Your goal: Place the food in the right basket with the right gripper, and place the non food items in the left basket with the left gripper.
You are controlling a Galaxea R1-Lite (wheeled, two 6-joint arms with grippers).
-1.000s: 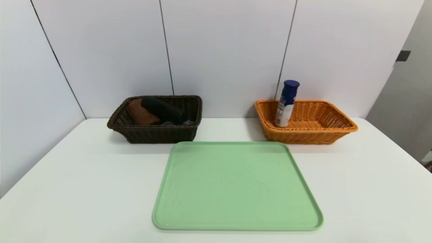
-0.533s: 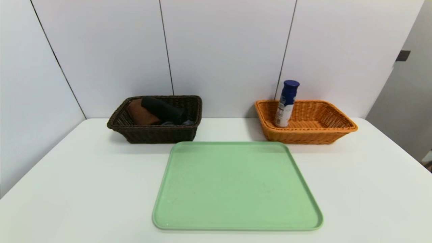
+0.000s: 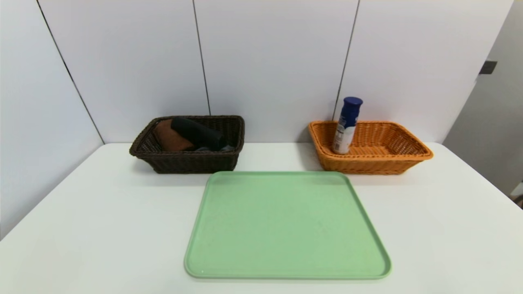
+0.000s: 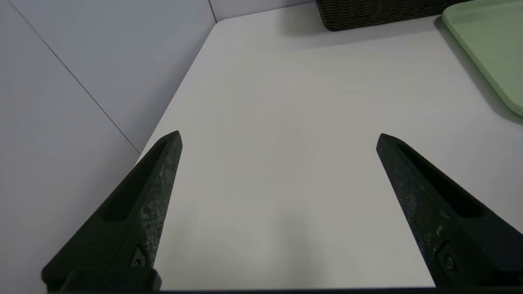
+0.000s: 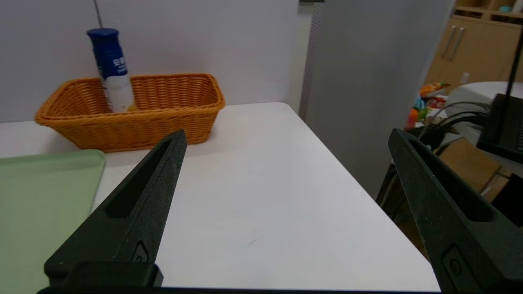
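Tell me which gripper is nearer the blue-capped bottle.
Right. The right gripper is over the table's right side, short of the bottle; the left gripper is over the left side.

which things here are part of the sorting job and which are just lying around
Part of the job:
- bottle, in the orange basket
- brown cloth and black roll, in the dark brown basket
- left tool, right tool, both open

Just there:
- green tray
- keyboard-like black object, off the table
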